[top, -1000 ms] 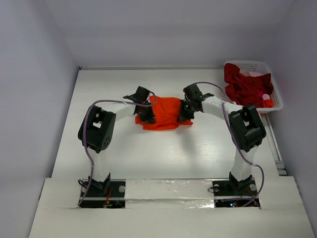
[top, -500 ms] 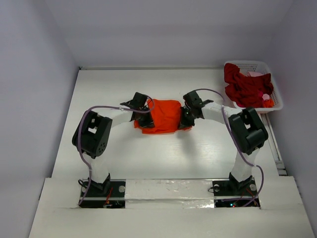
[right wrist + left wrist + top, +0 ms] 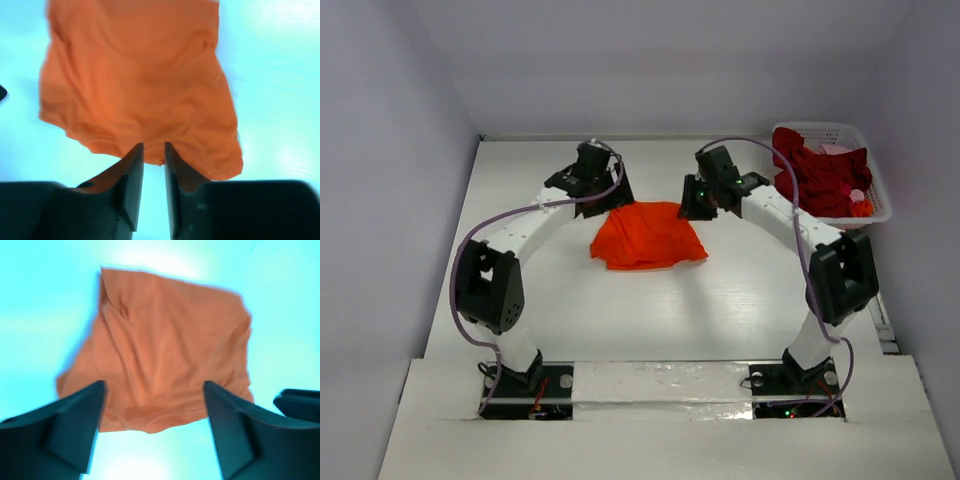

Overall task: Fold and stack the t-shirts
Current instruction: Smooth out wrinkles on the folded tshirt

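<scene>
The bright orange t-shirt (image 3: pixel 648 235) lies folded in a rumpled heap mid-table, also filling the left wrist view (image 3: pixel 165 345) and the right wrist view (image 3: pixel 135 85). My left gripper (image 3: pixel 609 196) hovers just beyond its far-left edge; its jaws (image 3: pixel 154 385) stand wide open with nothing between them. My right gripper (image 3: pixel 692 207) hovers at the far-right edge of the shirt, its jaws (image 3: pixel 153 146) open by a narrow gap and free of the cloth. More t-shirts, dark red (image 3: pixel 815 175) and one pinkish (image 3: pixel 835 150), are piled in the basket.
The white lattice basket (image 3: pixel 820 127) stands at the back right corner of the table. White walls close in the table on the left, the back and the right. Both arms arch over the table on either side of the orange shirt.
Both grippers were shut on the orange shirt's sides. They have let go, opened and pulled back toward the far side, leaving the shirt lying on the table.
</scene>
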Motion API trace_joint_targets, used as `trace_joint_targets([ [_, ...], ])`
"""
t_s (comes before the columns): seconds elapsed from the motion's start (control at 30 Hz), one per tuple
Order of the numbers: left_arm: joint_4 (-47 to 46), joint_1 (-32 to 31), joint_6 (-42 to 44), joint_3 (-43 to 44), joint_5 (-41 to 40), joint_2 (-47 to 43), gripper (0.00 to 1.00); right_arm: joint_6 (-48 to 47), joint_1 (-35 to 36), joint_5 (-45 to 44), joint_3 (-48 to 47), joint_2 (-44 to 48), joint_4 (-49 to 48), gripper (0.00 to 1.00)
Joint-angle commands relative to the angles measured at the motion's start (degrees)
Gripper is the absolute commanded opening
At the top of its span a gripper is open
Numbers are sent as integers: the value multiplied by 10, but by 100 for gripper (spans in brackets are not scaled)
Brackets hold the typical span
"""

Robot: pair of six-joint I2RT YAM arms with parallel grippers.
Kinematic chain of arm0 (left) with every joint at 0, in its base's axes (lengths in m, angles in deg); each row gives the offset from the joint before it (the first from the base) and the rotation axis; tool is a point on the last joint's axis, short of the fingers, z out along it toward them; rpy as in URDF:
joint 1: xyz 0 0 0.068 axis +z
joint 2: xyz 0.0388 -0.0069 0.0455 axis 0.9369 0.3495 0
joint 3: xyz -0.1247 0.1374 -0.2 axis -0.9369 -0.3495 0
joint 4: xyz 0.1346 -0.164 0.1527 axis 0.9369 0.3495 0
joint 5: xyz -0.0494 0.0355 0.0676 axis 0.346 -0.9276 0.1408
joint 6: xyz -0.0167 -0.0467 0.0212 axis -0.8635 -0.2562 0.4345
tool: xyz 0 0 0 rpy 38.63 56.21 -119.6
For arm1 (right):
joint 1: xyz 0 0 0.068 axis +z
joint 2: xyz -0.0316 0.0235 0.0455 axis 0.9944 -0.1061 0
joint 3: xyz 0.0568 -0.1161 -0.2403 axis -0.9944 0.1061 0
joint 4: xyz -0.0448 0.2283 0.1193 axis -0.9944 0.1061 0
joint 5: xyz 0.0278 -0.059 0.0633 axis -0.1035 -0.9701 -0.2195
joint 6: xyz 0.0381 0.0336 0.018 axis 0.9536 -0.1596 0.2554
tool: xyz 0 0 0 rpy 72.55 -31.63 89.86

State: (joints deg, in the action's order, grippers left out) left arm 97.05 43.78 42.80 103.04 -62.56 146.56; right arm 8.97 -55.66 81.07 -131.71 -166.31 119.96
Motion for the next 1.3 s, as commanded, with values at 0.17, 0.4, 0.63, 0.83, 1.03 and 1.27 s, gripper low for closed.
trace_joint_targets([
  [0.17, 69, 74, 24, 43, -129, -128, 86, -39, 5, -142, -73, 123, 75, 93],
  [0.4, 18, 111, 78, -50, -213, -249, 86, -32, -13, -269, -1, 224, 75, 94],
  [0.63, -59, 117, 119, -144, -272, -282, 91, -47, -129, -276, 104, 270, 3, 100],
  [0.83, -78, 138, 115, -147, -269, -254, 92, -52, -188, -274, 126, 271, -34, 100],
  [1.03, -82, 143, 111, -152, -307, -253, 94, -47, -207, -283, 136, 288, -93, 100],
  [1.27, -71, 174, 79, -161, -287, -244, 93, -38, -220, -244, 118, 248, -86, 100],
])
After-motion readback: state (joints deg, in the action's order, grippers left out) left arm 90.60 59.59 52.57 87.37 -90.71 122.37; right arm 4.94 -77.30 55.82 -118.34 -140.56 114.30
